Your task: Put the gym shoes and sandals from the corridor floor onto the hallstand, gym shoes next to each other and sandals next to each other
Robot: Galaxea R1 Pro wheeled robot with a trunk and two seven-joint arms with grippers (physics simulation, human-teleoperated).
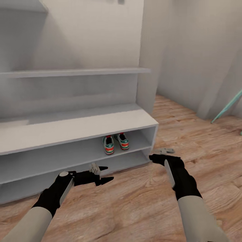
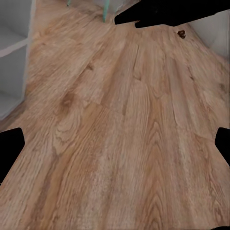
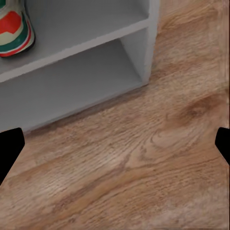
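My left gripper (image 1: 107, 174) and right gripper (image 1: 154, 158) hang wide and empty above the floor (image 1: 141, 201). The gym shoes (image 1: 115, 143) stand paired on the rack (image 1: 77, 126). A small brown object (image 2: 181, 33), possibly a sandal, lies well ahead of my left gripper, beyond my right arm, so that arm suits it.

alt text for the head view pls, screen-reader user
Two gym shoes sit side by side on the upper open shelf of the white shoe rack. Both black end effectors, left and right, hover open and empty above the wood corridor floor in front of it.
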